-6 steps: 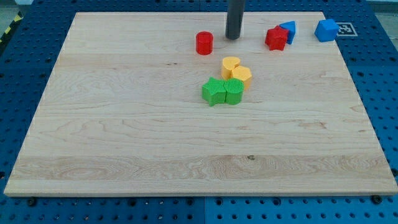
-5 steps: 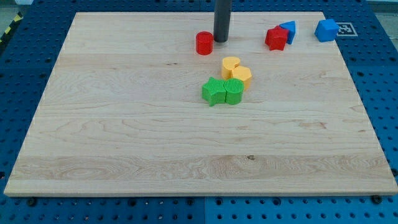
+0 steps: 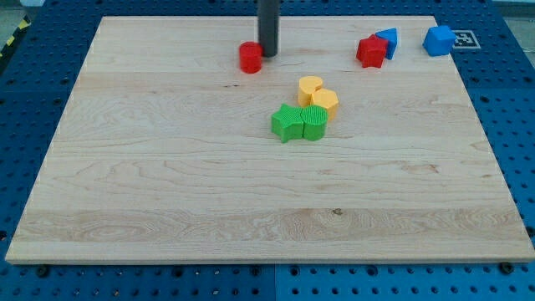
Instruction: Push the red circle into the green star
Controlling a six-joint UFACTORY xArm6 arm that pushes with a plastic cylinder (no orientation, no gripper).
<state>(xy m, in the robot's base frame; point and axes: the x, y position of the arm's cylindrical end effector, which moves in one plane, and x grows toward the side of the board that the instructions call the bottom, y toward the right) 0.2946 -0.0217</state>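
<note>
- My tip point(image 3: 267, 55) sits near the view's top of the wooden board point(image 3: 167, 192), touching the right side of the red circle point(image 3: 250, 58).
- I have no pincer to clench or release; I end in a plain dark rod point(image 3: 267, 25), and it presses against the red circle from the view's right.
- The red circle lies up and to the view's left of the middle cluster, well apart from the green star point(image 3: 287, 123).
- The green star sits near the board's middle, touching a second green block point(image 3: 314, 122) on its right; I cannot make out that one's shape.
- Two yellow blocks point(image 3: 318, 95) touch each other just above the green pair.
- At the view's upper right, a red block point(image 3: 371, 52) touches a blue block point(image 3: 388, 39) behind it.
- Another blue block point(image 3: 438, 39) rests at the board's right edge, beside a black-and-white marker point(image 3: 465, 38).
</note>
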